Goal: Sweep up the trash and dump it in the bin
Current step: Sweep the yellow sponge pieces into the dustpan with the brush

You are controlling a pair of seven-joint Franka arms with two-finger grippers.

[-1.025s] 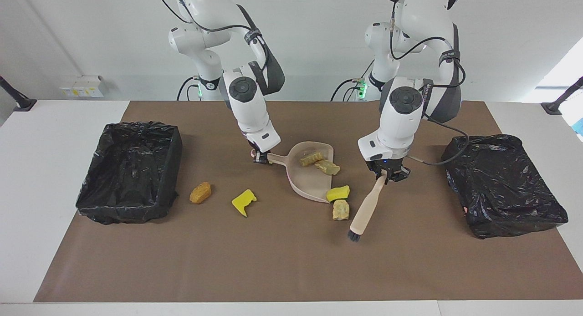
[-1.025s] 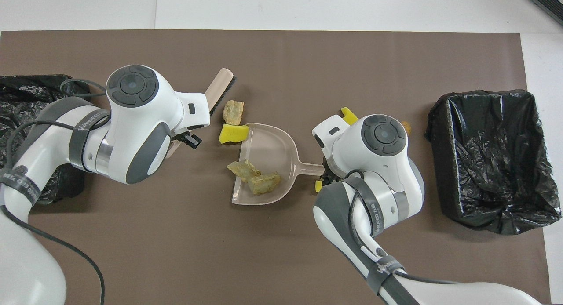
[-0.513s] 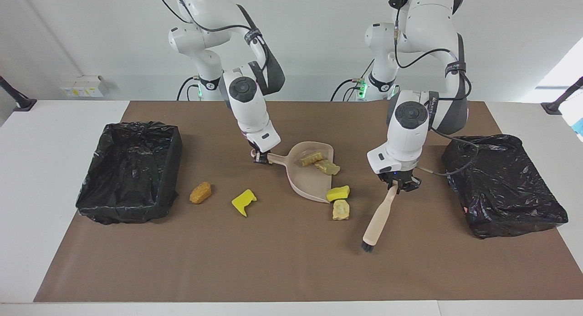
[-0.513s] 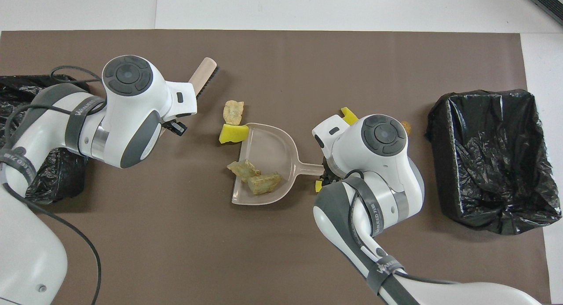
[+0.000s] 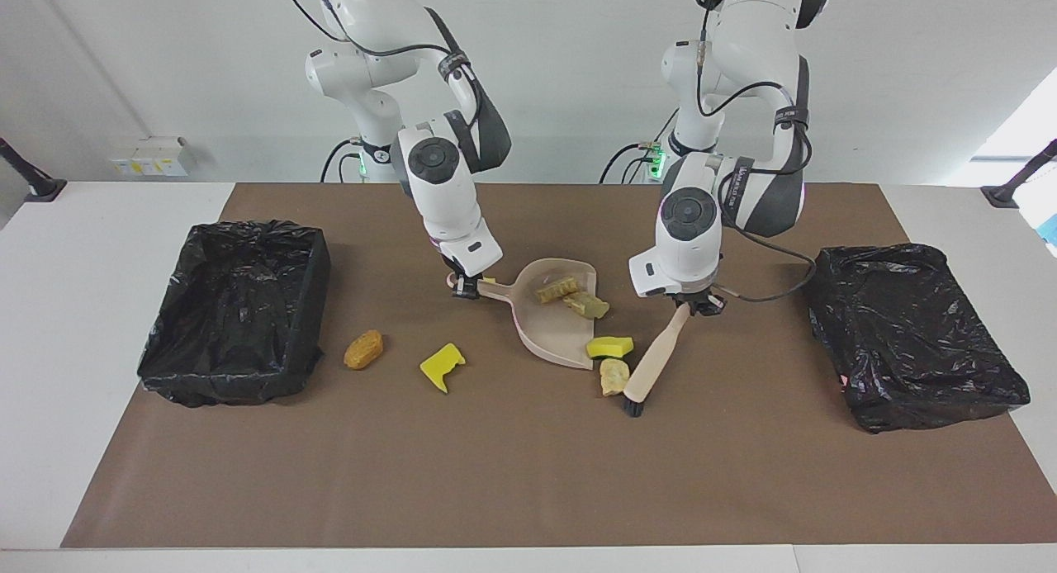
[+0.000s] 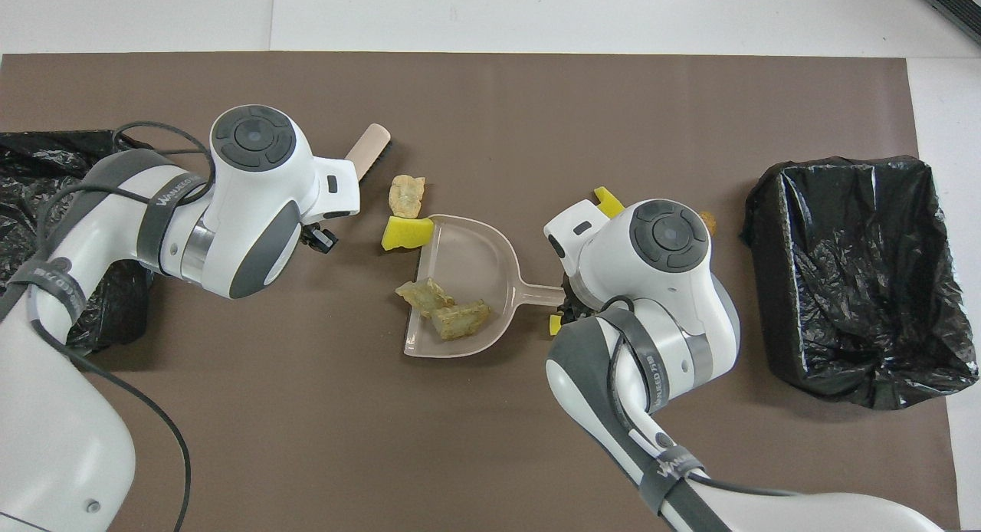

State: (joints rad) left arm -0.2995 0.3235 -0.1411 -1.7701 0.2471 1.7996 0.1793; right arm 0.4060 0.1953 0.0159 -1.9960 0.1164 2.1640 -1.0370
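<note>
Trash (image 5: 609,347) — two scraps by dustpan (image 5: 552,335) mouth, right end effector (image 5: 464,286) holding dustpan handle, left end effector (image 5: 692,305) holding brush (image 5: 651,365).

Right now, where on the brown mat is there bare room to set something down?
Bare: the wide strip of brown mat farther from the robots than the brush and scraps, running between both bins. Crowded: around the dustpan, where the yellow scrap and tan scrap lie at its mouth beside the brush.
</note>
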